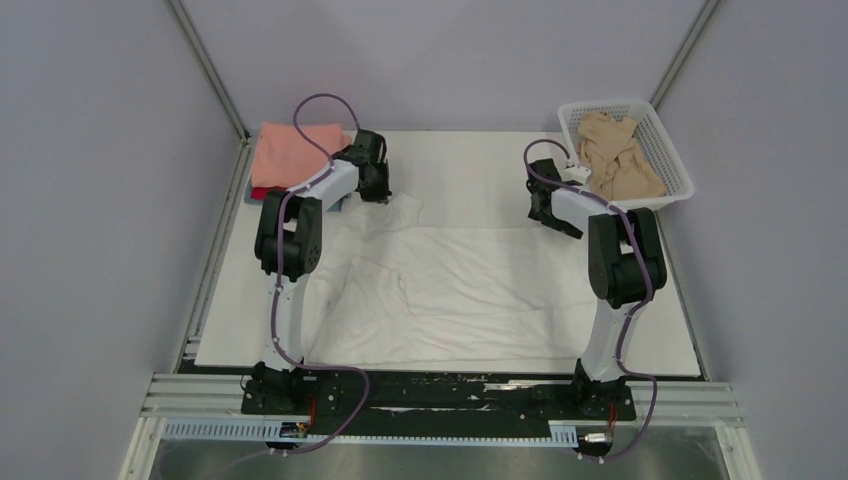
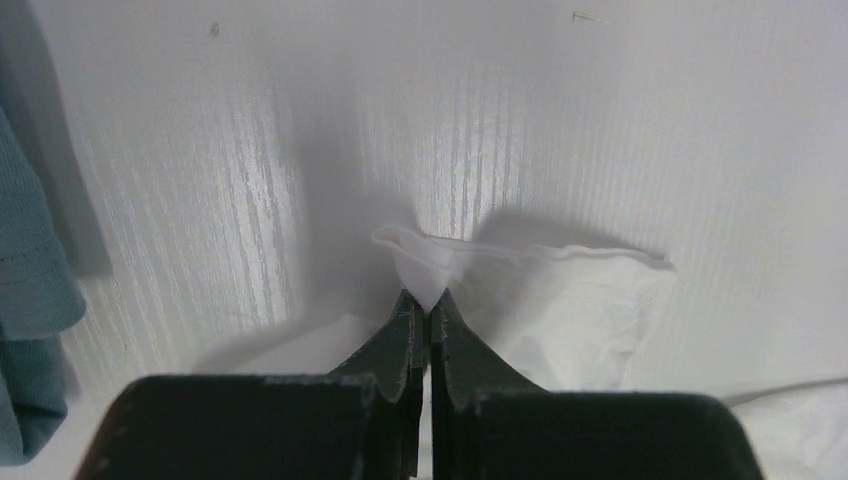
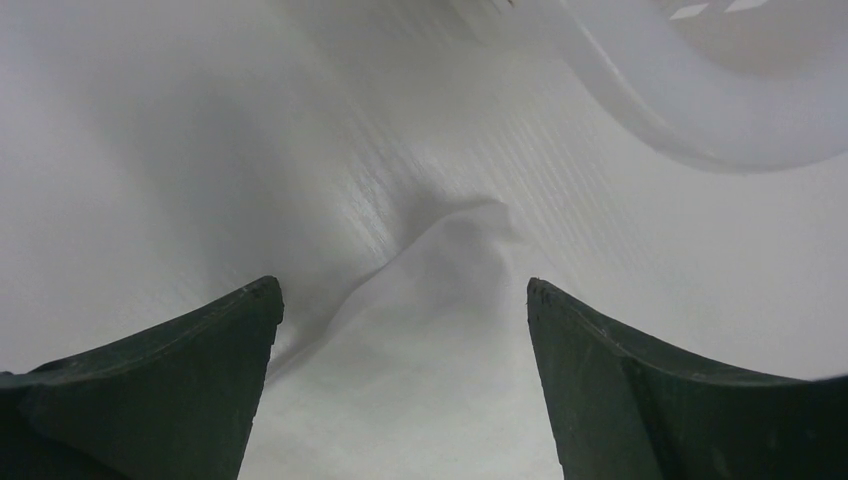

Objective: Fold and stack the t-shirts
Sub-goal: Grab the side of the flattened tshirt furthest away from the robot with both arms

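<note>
Cloth takes up most of the flat white wood-grained counter [image 1: 470,160]. A soft white t-shirt [image 1: 470,290] lies spread and wrinkled from under the left pincer [image 2: 428,305] across to the right pincer [image 3: 405,290]. Beyond the right pincer, on its outer side, sits a white plastic lattice basket [image 1: 665,140] with a crumpled beige t-shirt [image 1: 615,155] in it. Just outside the left pincer is the pile of folded shirts. A salmon-pink t-shirt [image 1: 290,155] lies on top as a rectangle, a red t-shirt [image 1: 262,190] shows an edge beneath it, and a grey-blue t-shirt [image 2: 30,300] hangs close by that pincer's left.

The left pincer's fingers are pressed together, clamped on a small peak of the white t-shirt's far corner, which is drawn up a little off the counter. The right pincer is spread wide and low, and the opposite far corner is humped up between its fingers, ungripped.

The step in hand looks like taking both far corners for the first fold, and it is half done. Next, the right pincer would need to settle onto that hump and close on the cloth alone. Then both should lift evenly and bring the far edge toward the near one, keeping it taut between them.
</note>
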`<action>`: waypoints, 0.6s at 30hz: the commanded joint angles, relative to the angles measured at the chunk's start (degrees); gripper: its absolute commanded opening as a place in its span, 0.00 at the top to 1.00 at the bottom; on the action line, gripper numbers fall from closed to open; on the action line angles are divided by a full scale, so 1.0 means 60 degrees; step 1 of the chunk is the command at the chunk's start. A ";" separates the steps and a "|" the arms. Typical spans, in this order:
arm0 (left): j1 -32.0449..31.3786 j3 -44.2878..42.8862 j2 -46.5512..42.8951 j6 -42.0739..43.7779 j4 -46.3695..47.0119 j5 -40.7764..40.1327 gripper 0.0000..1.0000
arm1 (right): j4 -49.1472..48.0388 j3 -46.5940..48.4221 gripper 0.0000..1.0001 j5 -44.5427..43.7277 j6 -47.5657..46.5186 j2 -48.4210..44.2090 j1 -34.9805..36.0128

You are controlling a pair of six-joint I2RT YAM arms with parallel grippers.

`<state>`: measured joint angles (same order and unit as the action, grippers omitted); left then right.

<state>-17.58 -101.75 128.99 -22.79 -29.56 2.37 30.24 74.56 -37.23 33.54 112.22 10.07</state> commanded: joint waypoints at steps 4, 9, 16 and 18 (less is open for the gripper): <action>-0.0087 0.0278 -0.0880 0.0150 0.0313 0.0161 1.00 | 0.0751 -0.0205 0.14 -0.0553 0.0303 -0.0199 0.0035; -0.0085 0.0581 -0.1183 0.0169 0.0482 0.0085 1.00 | 0.0783 -0.0338 0.33 -0.0967 0.0480 -0.0499 0.0007; -0.0087 0.0689 -0.1323 0.0329 0.0549 -0.0226 1.00 | 0.0805 -0.0144 0.56 -0.1460 0.0533 -0.0506 -0.0015; -0.0076 0.0685 -0.1343 0.0354 0.0562 -0.0270 1.00 | 0.0814 -0.0105 0.63 -0.1493 0.0533 -0.0424 -0.0070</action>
<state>-17.63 -97.54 124.81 -22.17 -27.55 2.07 34.33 72.93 -42.59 35.94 111.31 10.07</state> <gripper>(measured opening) 0.017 0.419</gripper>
